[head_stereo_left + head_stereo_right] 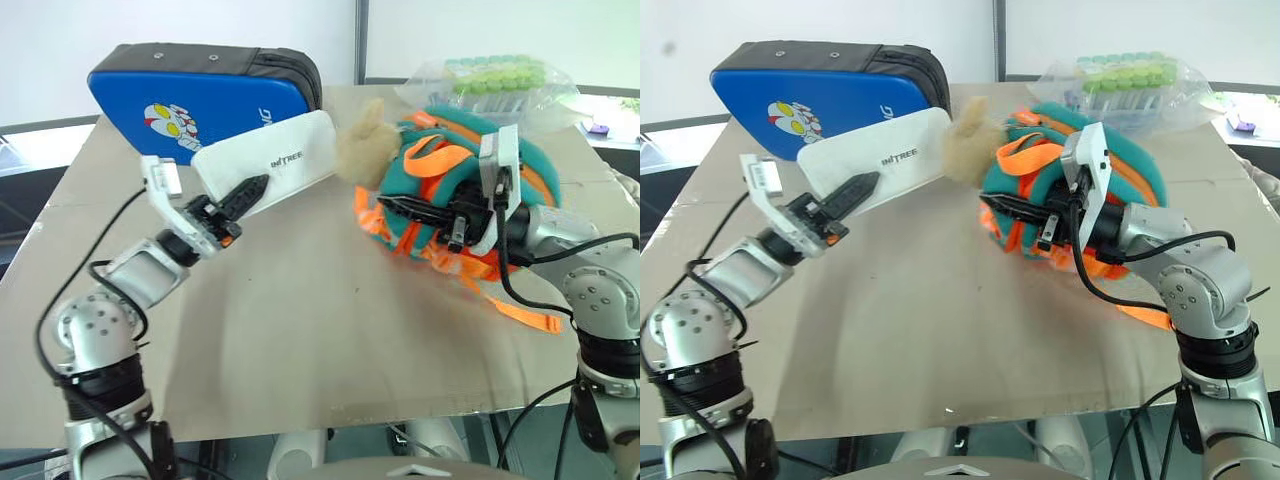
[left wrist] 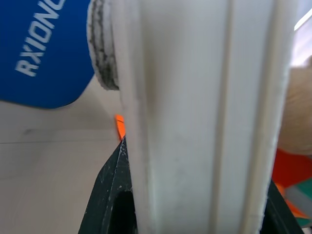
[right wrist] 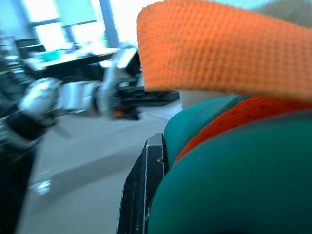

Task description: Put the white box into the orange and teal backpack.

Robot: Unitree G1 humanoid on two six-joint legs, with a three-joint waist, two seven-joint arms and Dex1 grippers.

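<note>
Left eye view: centre-left of frame, left gripper [image 1: 243,196] clamped on the lower end of the white box [image 1: 268,163], held tilted above the table [image 1: 300,350] in front of the blue padded case [image 1: 190,95]; at right, right gripper [image 1: 462,215] closed on the orange and teal backpack [image 1: 450,170], plush toy [image 1: 366,143] at its upper-left. Left wrist view: box edge-on, rigid, ribbed, smooth-skinned; probably light but slippery, best gripped across the flat faces near one end. Right wrist view: soft teal fabric [image 3: 234,185] and woven orange strap [image 3: 219,48] bunched against one black finger [image 3: 141,195]; limp, likely needing the mouth held wide.
</note>
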